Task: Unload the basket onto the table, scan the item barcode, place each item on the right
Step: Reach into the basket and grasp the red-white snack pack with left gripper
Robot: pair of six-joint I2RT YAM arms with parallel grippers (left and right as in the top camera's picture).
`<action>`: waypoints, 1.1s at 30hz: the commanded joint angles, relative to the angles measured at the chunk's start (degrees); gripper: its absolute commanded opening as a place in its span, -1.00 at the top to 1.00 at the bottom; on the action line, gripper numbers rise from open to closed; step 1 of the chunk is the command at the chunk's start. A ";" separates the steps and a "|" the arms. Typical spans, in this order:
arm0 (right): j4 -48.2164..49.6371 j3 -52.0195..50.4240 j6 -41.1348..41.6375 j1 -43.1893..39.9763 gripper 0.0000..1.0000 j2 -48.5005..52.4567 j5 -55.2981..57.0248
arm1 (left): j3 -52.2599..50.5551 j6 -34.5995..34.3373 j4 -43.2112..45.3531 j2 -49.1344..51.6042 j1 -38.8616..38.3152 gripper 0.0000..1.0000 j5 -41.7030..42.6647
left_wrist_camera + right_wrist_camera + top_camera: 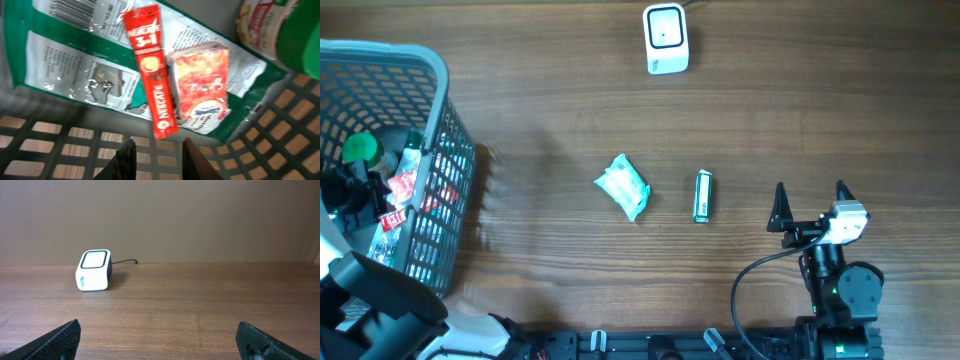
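My left gripper (157, 150) is down inside the grey basket (435, 90), its jaws a little apart with nothing between them. Just ahead of its fingertips lies a red Nescafe 3-in-1 sachet (152, 70) beside a pink-orange packet (200, 82), both on a green bag (75, 55) that shows a barcode at the top. The white barcode scanner (666, 38) stands at the table's far middle and also appears in the right wrist view (94, 270). My right gripper (810, 205) rests open at the front right, holding nothing.
A teal-and-white packet (623, 186) and a small green tube (702, 195) lie on the wood in mid-table. In the basket there is also a green-capped labelled jar (260, 20). The basket's lattice side wall is by my left fingers.
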 commanded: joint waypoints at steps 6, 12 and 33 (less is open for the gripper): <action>0.20 -0.02 0.52 0.33 -1.00 0.02 0.50 | 0.72 0.59 -0.94 0.35 -4.33 -0.01 -9.77; 0.20 -0.02 0.50 0.33 -0.99 0.02 0.50 | -2.67 0.46 2.10 0.59 -7.80 -0.02 -10.47; 0.20 -0.02 0.50 0.33 -0.99 0.02 0.52 | -11.54 18.45 15.19 6.82 -10.56 -1.00 -8.61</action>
